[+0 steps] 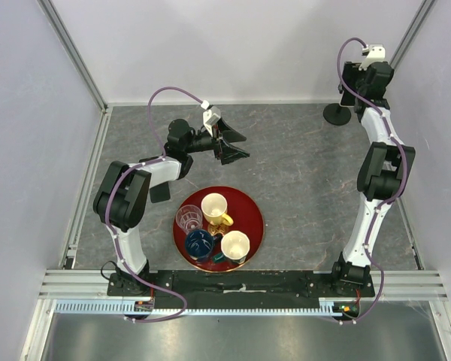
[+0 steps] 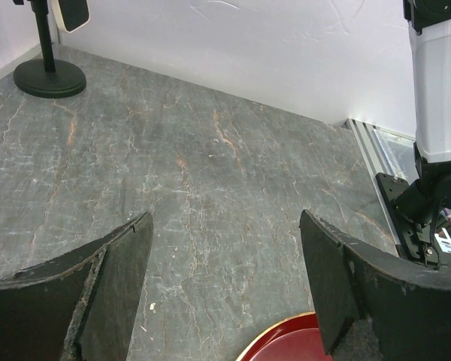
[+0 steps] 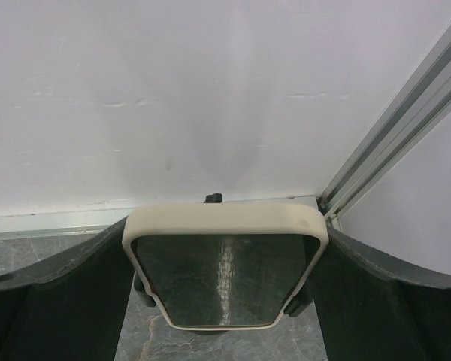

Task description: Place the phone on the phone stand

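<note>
The phone, black screen with a pale rim, stands upright between my right gripper's two fingers, its sides touching both. Black clamp parts of the phone stand show behind its lower corners and top edge. In the left wrist view the phone sits at the top of the stand's stem above the round base. In the top view the stand base is at the far right, with my right gripper above it hiding the phone. My left gripper is open and empty above the table.
A red round tray holds several cups near the front middle; its rim shows in the left wrist view. A flat black object lies under the left arm. The back wall and corner post stand close behind the stand.
</note>
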